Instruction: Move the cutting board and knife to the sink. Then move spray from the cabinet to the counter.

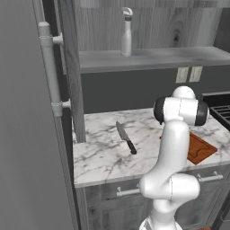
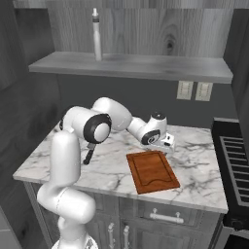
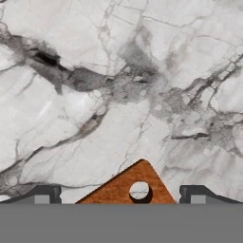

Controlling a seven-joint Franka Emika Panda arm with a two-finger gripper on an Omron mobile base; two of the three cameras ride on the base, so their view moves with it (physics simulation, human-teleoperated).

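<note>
Marble counter (image 3: pixel 71 95) fills my hand view. My end effector (image 3: pixel 121 194) hangs above it, fingers spread wide, over a cutting board (image 2: pixel 152 171) corner. At 9 o'clock lies the knife (image 1: pixel 126 138); the spray (image 2: pixel 97 35) stands on the cabinet shelf (image 2: pixel 146 65).

A kitchen: marble counter (image 2: pixel 194 146), stove (image 2: pixel 236 160), drawers (image 2: pixel 165 214), wall shelf (image 2: pixel 146 65).

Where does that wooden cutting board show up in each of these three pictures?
Left base view: cutting board at right, partly behind the arm.
Right base view: centre, near the counter's front edge.
Hand view: one corner with a hole, bottom centre.
Shared landmark: the veined marble counter.
</note>
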